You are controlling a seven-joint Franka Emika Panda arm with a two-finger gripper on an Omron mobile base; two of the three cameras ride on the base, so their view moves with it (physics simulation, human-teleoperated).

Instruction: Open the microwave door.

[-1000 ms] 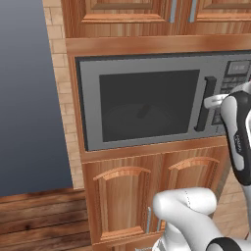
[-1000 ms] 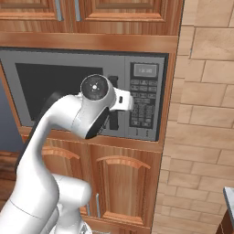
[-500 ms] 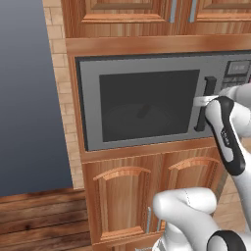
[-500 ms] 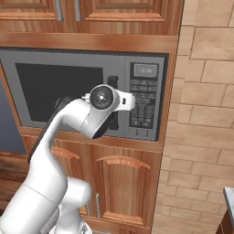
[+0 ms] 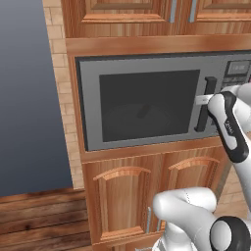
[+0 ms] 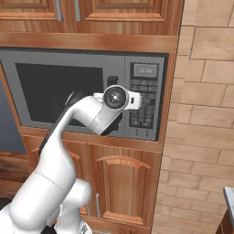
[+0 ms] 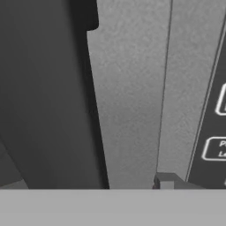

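Tool (image 5: 202,100) at handle (image 5: 206,104), microwave door (image 5: 142,105) shut

Microwave (image 5: 147,105): one, built into the wood cabinetry.
Microwave door (image 5: 93,108): one, grey, with one dark window (image 5: 147,103).
Black bar handle (image 5: 206,103): one, vertical, at the door's right edge.
Keypad panel (image 6: 144,98): one, with one small display (image 6: 145,71) above several rows of buttons; exact button number too small to tell.
Upper cabinet doors (image 6: 123,9): two in view, cut off by the top edge.
Lower cabinet doors (image 5: 122,201): two, arched panels.
Brick wall sections (image 6: 205,114): one on each side.
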